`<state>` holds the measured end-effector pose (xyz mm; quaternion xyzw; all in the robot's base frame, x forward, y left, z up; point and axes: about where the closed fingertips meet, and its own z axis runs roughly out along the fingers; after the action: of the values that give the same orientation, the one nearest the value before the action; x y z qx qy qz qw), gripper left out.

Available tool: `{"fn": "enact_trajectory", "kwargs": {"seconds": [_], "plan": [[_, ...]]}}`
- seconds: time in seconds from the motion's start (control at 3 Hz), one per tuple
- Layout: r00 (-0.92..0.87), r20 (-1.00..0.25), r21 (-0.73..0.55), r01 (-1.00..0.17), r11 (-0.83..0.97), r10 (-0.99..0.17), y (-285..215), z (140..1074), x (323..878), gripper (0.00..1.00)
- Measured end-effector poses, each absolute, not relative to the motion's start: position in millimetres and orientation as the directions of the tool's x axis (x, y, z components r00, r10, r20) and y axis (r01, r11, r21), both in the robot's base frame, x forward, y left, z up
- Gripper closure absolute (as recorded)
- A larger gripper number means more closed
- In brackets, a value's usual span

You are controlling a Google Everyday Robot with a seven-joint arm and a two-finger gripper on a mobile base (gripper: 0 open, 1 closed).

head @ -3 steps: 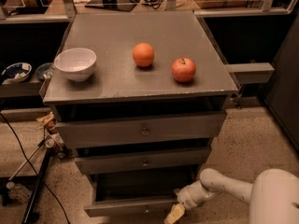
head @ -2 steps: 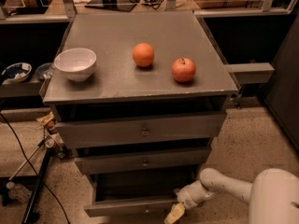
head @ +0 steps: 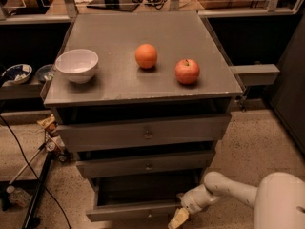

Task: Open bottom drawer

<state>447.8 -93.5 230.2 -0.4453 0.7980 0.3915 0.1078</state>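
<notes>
I am holding my gripper (head: 180,217) low at the right end of the bottom drawer (head: 128,212), by its thin front, presumably to draw it outward. Whether it is clamped or apart I cannot tell. The drawer is sitting part-way out, under the two taller fronts (head: 143,149).

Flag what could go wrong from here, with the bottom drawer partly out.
1. The claw is low at the right end of the bottom drawer front, off centre; a pull from there may skew the drawer and jam it.
2. The orange and apple lie loose on the cabinet top; a jolt could roll them off.
</notes>
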Motion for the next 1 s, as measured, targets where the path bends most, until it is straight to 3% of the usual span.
{"fn": "enact_trajectory", "kwargs": {"seconds": [1.0], "plan": [[-0.592,-0.522,0.566,-0.779,0.27,-0.615,-99,239,434,0.0]]}}
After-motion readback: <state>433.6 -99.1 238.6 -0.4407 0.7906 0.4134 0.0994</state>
